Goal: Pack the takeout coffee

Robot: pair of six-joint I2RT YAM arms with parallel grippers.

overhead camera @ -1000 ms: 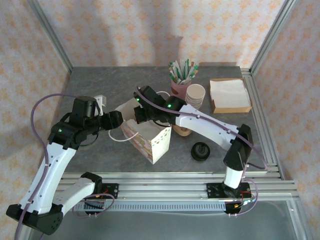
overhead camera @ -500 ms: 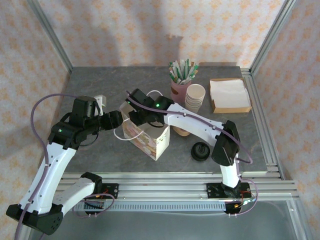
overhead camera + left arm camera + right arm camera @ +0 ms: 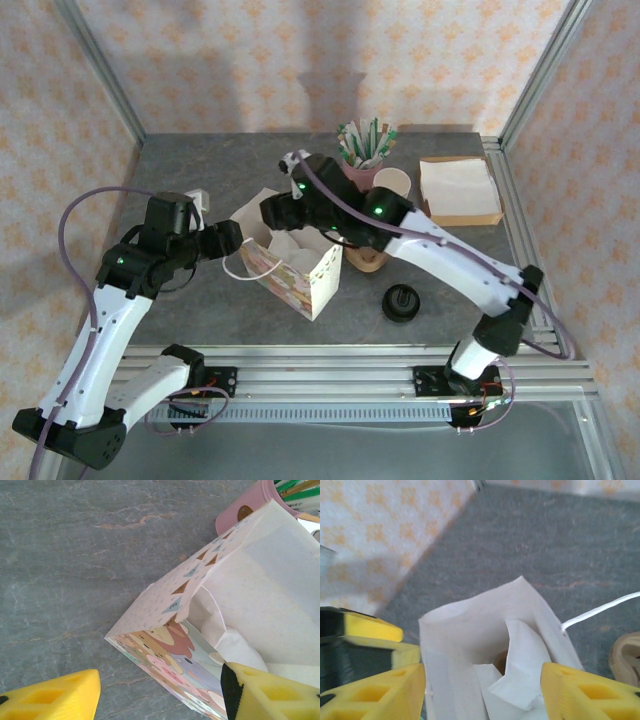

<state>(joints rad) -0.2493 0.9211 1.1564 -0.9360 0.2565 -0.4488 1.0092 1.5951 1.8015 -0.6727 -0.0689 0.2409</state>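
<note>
The takeout coffee (image 3: 500,658) is almost wholly hidden. Only a small brownish patch shows deep inside the open paper bag (image 3: 300,285), between white folds of paper. That is too little to tell its lid or pose. The paper bag stands upright near the counter's (image 3: 200,170) middle, slightly toward 7 o'clock.

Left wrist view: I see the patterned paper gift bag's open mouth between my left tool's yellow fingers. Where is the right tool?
Observer: The right tool hangs over the mouth of the patterned paper gift bag, with its jaws open.
Operator: What stands on the bag's right side?
Observer: A stack of round black plastic lids, apart from the bag and a little nearer the arm bases.
</note>
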